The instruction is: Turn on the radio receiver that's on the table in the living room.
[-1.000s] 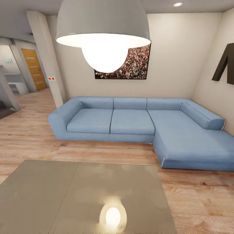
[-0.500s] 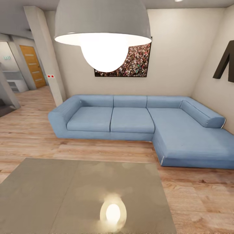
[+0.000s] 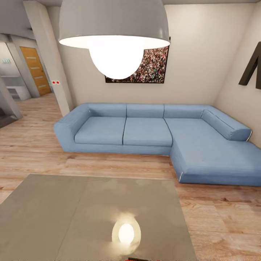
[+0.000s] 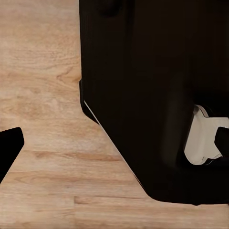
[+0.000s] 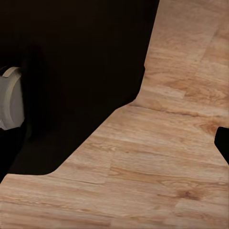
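Note:
The table [image 3: 54, 217], low with a glossy grey top in two panels, spreads across the lower head view and mirrors the lamp's bulb. At the very bottom edge, on the table's near part, a thin red and dark sliver [image 3: 139, 259] peeks in; it is too cut off to tell whether it is the radio receiver. In the left wrist view my left gripper [image 4: 114, 145] stands open, a dark fingertip [image 4: 9, 145] over the plank floor. My right gripper [image 5: 114, 143] is open too, its fingertip [image 5: 223, 142] at the picture's edge. Neither holds anything.
A blue L-shaped sofa [image 3: 145, 134] stands beyond the table, with a strip of wood floor [image 3: 108, 163] between them. A grey dome pendant lamp [image 3: 112, 21] hangs close in front. The crowd picture [image 3: 152, 69] is on the beige wall. A hallway with a wooden door [image 3: 34, 70] opens at the left. The robot's black body [image 4: 152, 95] is in both wrist views.
The whole head view has shifted: the table's far edge, the sofa and the lamp sit a little higher in the picture. The red sliver has come in at the bottom edge.

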### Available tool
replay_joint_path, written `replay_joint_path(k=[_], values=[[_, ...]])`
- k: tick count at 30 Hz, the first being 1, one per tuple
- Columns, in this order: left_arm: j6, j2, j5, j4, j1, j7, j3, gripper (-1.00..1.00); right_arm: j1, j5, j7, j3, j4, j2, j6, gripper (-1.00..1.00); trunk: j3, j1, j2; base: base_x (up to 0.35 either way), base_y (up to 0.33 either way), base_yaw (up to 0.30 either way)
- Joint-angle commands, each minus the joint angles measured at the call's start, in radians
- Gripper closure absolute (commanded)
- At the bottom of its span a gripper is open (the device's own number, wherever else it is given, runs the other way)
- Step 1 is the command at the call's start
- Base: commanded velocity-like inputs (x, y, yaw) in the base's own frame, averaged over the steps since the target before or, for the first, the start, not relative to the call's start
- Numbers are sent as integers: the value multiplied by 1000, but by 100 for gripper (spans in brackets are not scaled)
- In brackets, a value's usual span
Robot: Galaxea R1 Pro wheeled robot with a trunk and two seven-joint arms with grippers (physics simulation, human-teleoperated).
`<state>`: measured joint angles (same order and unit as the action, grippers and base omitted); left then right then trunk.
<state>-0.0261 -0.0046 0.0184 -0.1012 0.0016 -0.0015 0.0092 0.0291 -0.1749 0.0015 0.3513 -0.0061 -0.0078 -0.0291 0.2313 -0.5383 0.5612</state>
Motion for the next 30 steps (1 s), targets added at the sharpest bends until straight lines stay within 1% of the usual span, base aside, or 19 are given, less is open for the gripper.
replay_joint_path(k=[1, 23, 30], values=[[0, 0, 0, 0, 0, 0, 0, -100, 0, 0, 0, 0, 0, 0, 0, -100, -2, 4, -7, 0, 0, 0], [0, 0, 0, 0, 0, 0, 0, -100, 0, 0, 0, 0, 0, 0, 0, -100, -36, 88, -161, 0, 0, 0], [0, 0, 0, 0, 0, 0, 0, -100, 0, 0, 0, 0, 0, 0, 0, -100, -24, 88, -161, 0, 0, 0]])
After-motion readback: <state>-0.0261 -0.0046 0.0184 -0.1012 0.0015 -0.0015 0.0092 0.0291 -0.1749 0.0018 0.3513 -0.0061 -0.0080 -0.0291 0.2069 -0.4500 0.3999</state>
